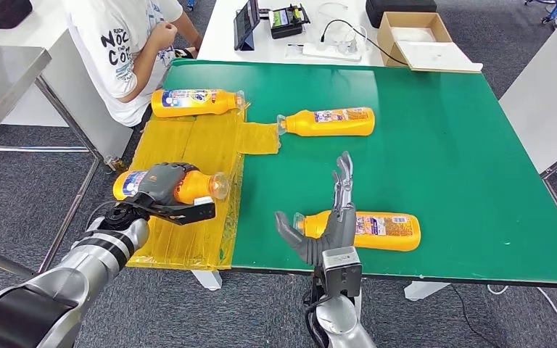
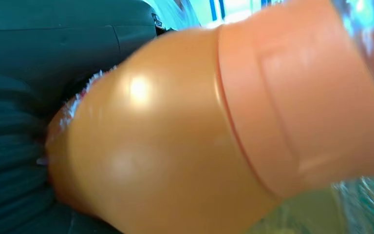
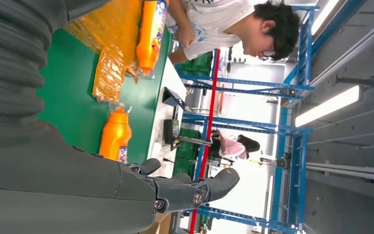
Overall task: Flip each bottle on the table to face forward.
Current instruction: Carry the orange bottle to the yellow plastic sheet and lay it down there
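Note:
Several orange bottles lie on their sides. My left hand (image 1: 165,190) grips one bottle (image 1: 197,185) over the yellow plastic sheet (image 1: 188,138) at the table's left edge; the same bottle (image 2: 185,131) shows up close in the left wrist view. A second bottle (image 1: 381,230) lies near the front edge, and my right hand (image 1: 330,221) stands just in front of its neck end with fingers straight and spread, holding nothing. Two more bottles (image 1: 196,102) (image 1: 330,122) lie farther back; the right wrist view shows these bottles (image 3: 152,36) (image 3: 115,139) past my right hand (image 3: 185,190).
The green table (image 1: 450,145) has bare surface on its right half. A person in a white T-shirt (image 1: 127,43) sits at the back left corner. Behind stands a white table with a tablet (image 1: 246,23), devices and a cardboard box (image 1: 413,32).

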